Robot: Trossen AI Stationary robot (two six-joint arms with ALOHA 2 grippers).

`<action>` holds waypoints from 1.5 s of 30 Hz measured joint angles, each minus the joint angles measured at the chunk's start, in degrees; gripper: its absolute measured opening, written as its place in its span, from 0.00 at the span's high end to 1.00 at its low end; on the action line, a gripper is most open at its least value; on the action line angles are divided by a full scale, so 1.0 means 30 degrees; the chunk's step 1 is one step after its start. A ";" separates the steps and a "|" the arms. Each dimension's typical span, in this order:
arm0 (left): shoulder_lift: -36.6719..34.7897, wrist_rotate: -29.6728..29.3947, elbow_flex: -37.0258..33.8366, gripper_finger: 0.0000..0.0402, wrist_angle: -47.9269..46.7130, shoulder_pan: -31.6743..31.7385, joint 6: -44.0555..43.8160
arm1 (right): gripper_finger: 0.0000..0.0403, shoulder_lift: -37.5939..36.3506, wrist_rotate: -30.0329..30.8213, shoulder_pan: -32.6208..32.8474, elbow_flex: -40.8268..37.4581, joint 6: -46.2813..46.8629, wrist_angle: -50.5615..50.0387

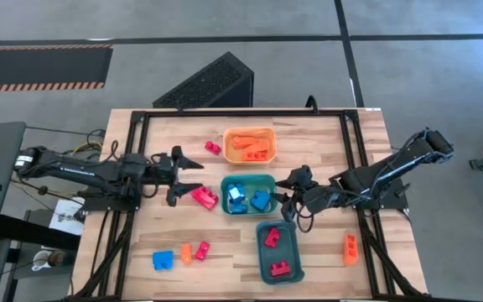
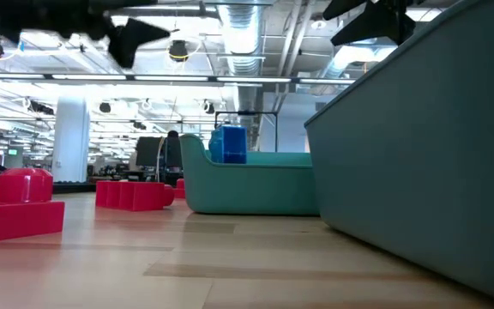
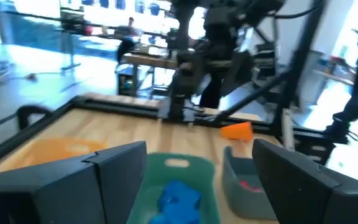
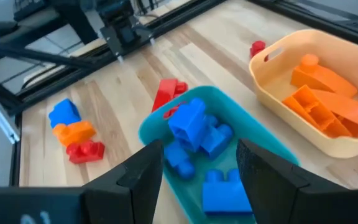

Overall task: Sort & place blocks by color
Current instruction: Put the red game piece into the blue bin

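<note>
Red block (image 1: 205, 197) lies on the table just ahead of the left gripper (image 1: 193, 174), long axis slanted across its reach; left arm clearly nearer. Its fingers gape wide, holding nothing. Right gripper (image 1: 290, 200) hovers by green tray (image 1: 270, 181), open & empty too.

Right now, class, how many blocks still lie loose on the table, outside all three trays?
6. A red block beside the orange tray, a red block left of the green tray, a blue, orange and red block together front-left, an orange block front-right.
</note>
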 joint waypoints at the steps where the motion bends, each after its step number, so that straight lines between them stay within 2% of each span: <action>1: -0.0378 -0.0243 -0.0609 0.31 0.0349 -0.0074 -0.0296 | 0.45 0.0000 -0.0005 -0.0135 0.0000 -0.0034 0.0124; 5: -0.1418 -0.0250 -0.2462 0.31 0.0563 -0.0188 -0.1455 | 0.45 0.0007 -0.0522 -0.0762 0.0000 -0.0960 0.0982; 10: -0.1641 0.0307 -0.2817 0.31 -0.2395 -0.0217 -0.2920 | 0.45 0.0007 -0.0889 -0.1439 0.0000 -0.2509 0.2035; 15: -0.1032 -0.1091 -0.2817 0.33 -0.6041 -0.0959 -0.2789 | 0.45 0.0007 -0.0896 -0.1983 0.0000 -0.3048 0.1991; 19: 0.0105 -0.2611 -0.2817 0.35 -0.7354 -0.1482 -0.2974 | 0.45 0.0007 -0.0903 -0.2147 0.0000 -0.3505 0.1987; 26: 0.2999 -0.3506 -0.2809 0.36 -0.6365 -0.1711 -0.1731 | 0.45 0.0007 -0.0903 -0.2147 0.0000 -0.3560 0.1983; 30: 0.4808 -0.3639 -0.2804 0.36 -0.4602 -0.1711 -0.0487 | 0.45 0.0007 -0.0903 -0.2103 0.0000 -0.3492 0.1993; 34: 0.6578 -0.2254 -0.2777 0.36 -0.2262 -0.1711 0.0758 | 0.45 0.0007 -0.0903 -0.2096 0.0000 -0.3350 0.1996; 37: 0.7792 -0.1405 -0.2591 0.36 -0.2021 -0.1711 0.1050 | 0.45 0.0007 -0.0911 -0.2088 0.0000 -0.3331 0.1990; 45: 1.1031 -0.1566 -0.1284 0.36 -0.1648 -0.1420 0.1792 | 0.45 0.0007 -0.0923 -0.2062 0.0000 -0.3297 0.1983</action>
